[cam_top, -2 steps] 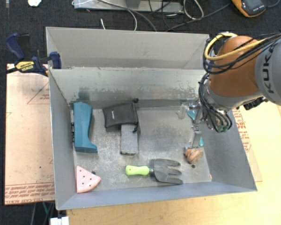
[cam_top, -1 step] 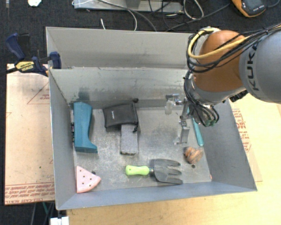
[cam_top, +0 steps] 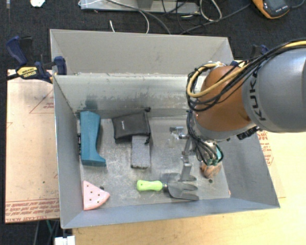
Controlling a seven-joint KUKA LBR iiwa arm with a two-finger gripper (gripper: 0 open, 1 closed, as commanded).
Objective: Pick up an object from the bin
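Note:
My gripper hangs low in the right half of the bin, its tip just above the grey head of a green-handled scraper that lies along the front wall. A small brown and pink thing lies just right of the gripper, partly under the wrist. A grey rectangular block lies on the bin floor to the gripper's left, apart from it.
A black flat pouch rests behind the grey block near the back wall. A tall blue boot-shaped piece lies at the left wall. A pink wedge with dots sits in the front left corner. The arm's orange cover and cables overhang the right side.

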